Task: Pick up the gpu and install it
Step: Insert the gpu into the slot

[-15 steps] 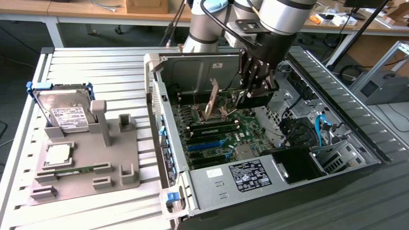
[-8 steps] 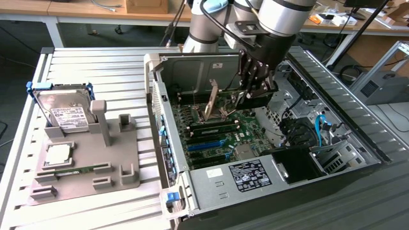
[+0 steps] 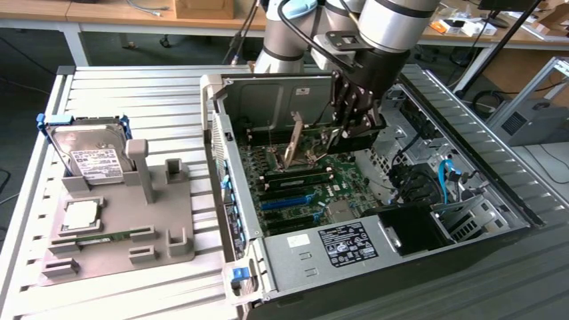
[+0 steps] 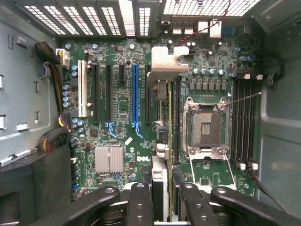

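Note:
The gpu [image 3: 297, 135] hangs on edge inside the open computer case [image 3: 233, 200], a little above the motherboard [image 3: 342, 175], its silver end bracket toward the case's rear slots. My gripper [image 3: 352, 135] reaches down into the case and is shut on the card's top edge. The wrist view looks straight down the card: the gpu [image 4: 165, 63] runs edge-on from the bracket back between the black fingers [image 4: 141, 202], with my gripper [image 4: 162, 195] closed around it. It sits over the black slots between the blue slot [image 4: 135, 94] and the CPU socket [image 4: 205, 125].
On the exterior view's left, a grey fixture [image 3: 169, 233] holds a silver hard drive [image 3: 89, 157], a CPU [image 3: 82, 215] and a RAM stick [image 3: 111, 237]. Blue cables [image 3: 443, 175] and a drive cage [image 3: 462, 220] fill the case's right side. A slatted table [image 3: 142, 93] lies underneath.

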`<act>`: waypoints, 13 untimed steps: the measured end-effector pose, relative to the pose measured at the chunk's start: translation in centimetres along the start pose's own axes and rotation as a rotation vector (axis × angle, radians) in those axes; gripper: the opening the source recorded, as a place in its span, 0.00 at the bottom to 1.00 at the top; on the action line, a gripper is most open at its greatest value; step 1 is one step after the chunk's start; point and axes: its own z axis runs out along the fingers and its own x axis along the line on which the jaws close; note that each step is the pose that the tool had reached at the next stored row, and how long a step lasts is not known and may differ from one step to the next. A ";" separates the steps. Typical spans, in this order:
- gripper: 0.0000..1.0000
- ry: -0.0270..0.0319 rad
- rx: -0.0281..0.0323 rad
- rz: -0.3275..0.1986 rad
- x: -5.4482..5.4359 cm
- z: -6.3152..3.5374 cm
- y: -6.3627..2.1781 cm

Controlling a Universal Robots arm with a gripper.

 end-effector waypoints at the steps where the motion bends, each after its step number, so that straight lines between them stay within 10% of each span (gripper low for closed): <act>1: 0.27 0.0000 0.0000 0.000 0.0 0.03 0.00; 13: 0.27 0.0000 0.0000 0.000 0.0 0.47 0.05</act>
